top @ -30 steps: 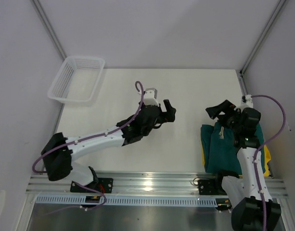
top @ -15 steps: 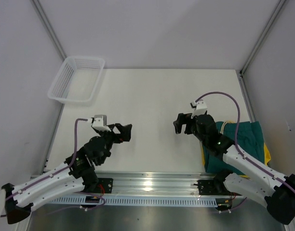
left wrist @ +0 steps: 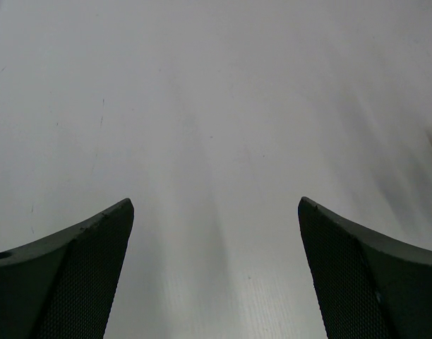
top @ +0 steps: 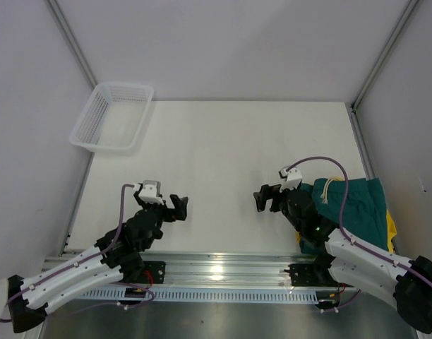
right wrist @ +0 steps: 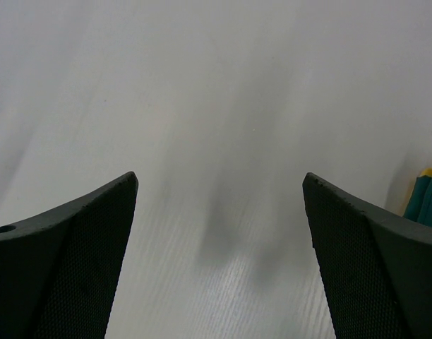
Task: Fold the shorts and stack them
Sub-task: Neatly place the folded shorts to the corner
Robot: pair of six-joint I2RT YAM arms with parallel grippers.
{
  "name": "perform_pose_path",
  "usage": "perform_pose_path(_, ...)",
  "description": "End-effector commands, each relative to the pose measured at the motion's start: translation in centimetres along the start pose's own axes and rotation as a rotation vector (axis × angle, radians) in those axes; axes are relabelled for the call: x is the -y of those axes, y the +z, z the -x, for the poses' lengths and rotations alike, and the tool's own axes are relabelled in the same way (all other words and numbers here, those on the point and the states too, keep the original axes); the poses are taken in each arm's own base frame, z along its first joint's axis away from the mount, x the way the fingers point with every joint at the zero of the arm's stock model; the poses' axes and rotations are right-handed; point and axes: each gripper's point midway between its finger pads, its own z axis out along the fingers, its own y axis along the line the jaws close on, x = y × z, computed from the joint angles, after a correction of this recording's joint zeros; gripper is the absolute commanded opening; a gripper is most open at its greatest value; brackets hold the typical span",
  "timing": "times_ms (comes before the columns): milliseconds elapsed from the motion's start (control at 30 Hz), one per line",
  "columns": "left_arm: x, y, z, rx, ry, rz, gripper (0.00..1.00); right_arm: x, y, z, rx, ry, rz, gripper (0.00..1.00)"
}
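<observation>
The dark teal-green shorts (top: 358,208) lie folded at the table's right edge, pale drawstring (top: 327,191) showing, on top of the yellow shorts (top: 391,236), of which only a strip shows along the right side. My right gripper (top: 264,199) hovers just left of that stack, open and empty. Its wrist view (right wrist: 219,176) shows bare table between the fingers and a sliver of the teal shorts (right wrist: 431,201) at the right edge. Low at the near left, my left gripper (top: 179,207) is also open, with only bare table between its fingers in its wrist view (left wrist: 216,205).
A white mesh basket (top: 111,116) stands at the far left corner of the table, holding nothing that I can see. Walls with metal frame posts close in the left and right sides. The arms' mounting rail (top: 223,268) runs along the near edge.
Both arms have drawn back toward the near edge. The right gripper moved left off the shorts stack and opened a little wider. The left gripper retreated from the table's middle to the near left.
</observation>
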Motion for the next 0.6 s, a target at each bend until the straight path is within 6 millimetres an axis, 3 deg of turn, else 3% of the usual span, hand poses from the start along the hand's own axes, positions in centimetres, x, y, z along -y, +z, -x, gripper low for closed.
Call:
perform_pose_path(0, -0.05, -0.03, 0.59, 0.033, -0.004, -0.008, 0.99, -0.89, 0.40, 3.33, 0.126, 0.054, 0.019, 0.99)
perform_pose_path(567, -0.44, -0.13, 0.55, 0.040, -0.015, 0.005, 0.99, -1.41, 0.39, 3.40, 0.125, 0.049, 0.047, 1.00)
